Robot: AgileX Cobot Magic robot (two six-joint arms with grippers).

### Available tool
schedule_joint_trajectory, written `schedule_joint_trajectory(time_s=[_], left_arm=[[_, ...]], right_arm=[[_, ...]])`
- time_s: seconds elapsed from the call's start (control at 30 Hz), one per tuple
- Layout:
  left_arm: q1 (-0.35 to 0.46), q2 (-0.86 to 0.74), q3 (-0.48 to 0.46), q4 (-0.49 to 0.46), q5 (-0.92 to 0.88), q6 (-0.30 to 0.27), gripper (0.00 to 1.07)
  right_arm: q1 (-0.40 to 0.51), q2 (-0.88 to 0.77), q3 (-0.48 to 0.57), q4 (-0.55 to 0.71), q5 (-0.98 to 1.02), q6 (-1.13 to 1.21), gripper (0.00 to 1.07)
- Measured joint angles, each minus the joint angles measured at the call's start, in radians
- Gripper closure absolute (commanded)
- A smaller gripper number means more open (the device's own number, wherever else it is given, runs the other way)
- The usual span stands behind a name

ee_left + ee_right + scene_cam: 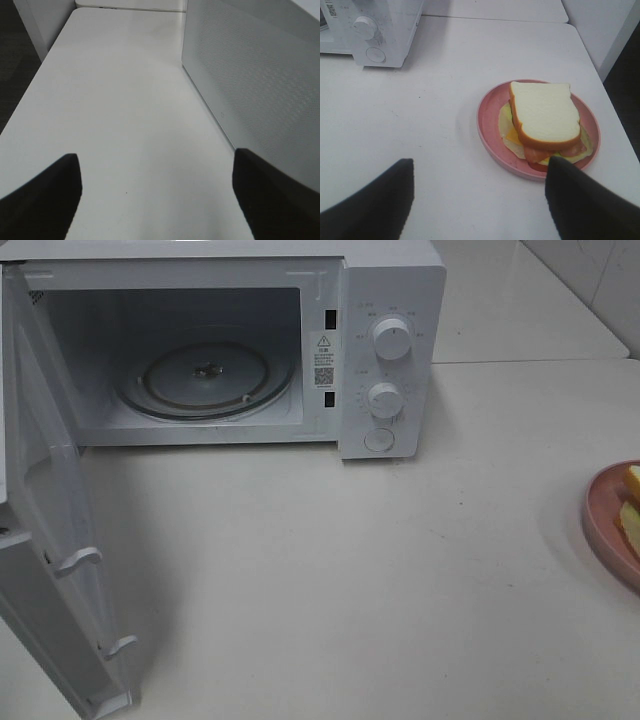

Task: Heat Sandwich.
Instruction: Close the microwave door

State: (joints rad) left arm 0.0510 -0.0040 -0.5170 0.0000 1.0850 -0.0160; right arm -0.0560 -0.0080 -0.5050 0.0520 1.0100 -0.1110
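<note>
The sandwich [545, 117] lies on the pink plate [487, 125], on the worktop [330, 570] right of the open microwave [390, 350]. It looks soft, stacked, prob. shifts easily; better take the plate rim. Both hands [480, 200] [156, 192] are spread apart, empty.

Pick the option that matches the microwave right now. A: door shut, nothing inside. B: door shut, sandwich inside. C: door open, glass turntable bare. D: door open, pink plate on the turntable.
C: the microwave has its door swung wide open, the glass turntable carries nothing, and the sandwich sits on the pink plate out on the table.
</note>
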Motion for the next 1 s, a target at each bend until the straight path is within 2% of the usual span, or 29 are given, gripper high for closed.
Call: schedule_joint_trajectory(time_s=[1.0], left_arm=[[0.000,0.000,0.000,0.000,0.000,0.000,0.28]], right_arm=[[0.000,0.000,0.000,0.000,0.000,0.000,0.36]])
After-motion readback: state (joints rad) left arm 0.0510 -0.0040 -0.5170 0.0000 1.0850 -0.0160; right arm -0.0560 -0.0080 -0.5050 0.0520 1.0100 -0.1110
